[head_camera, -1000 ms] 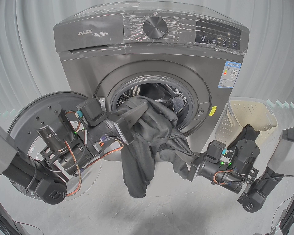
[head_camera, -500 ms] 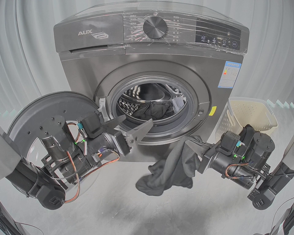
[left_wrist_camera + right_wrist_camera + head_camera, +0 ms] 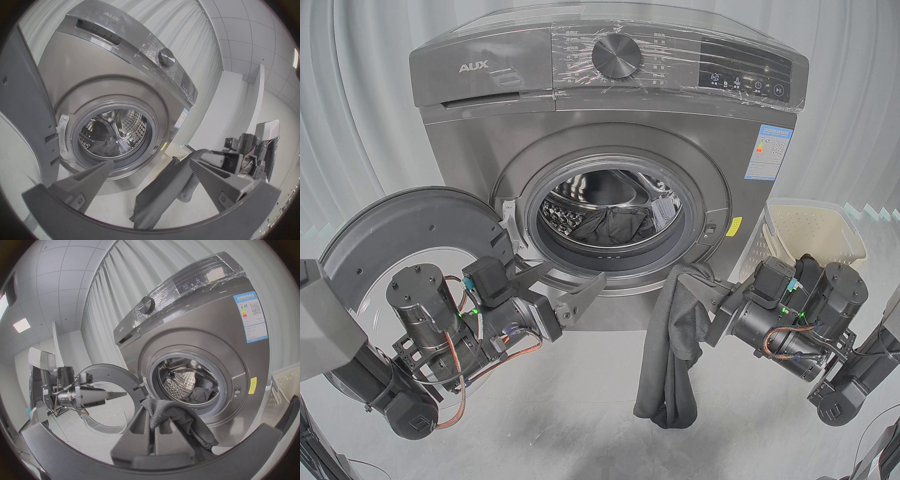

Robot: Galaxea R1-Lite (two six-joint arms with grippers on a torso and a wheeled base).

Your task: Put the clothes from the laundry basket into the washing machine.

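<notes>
A dark grey garment [image 3: 670, 350] hangs from my right gripper [image 3: 692, 282], which is shut on its top edge just below the right side of the washing machine's [image 3: 600, 119] door opening. Its lower end dangles close above the floor. The right wrist view has the cloth [image 3: 175, 418] bunched over the shut fingers [image 3: 147, 427]. My left gripper [image 3: 576, 275] is open and holds nothing, in front of the opening's lower left. Another dark garment [image 3: 610, 225] lies inside the drum. The cream laundry basket [image 3: 822, 231] stands right of the machine with dark clothes [image 3: 809, 270] in it.
The round machine door [image 3: 406, 219] is swung fully open to the left, close behind my left arm. Grey floor [image 3: 575, 406] lies bare in front of the machine. White curtains hang behind and to both sides.
The garment, draped at the drum opening over my left gripper, slid off and fell. The left gripper drew back and down. The right gripper rose, lifting the cloth.
</notes>
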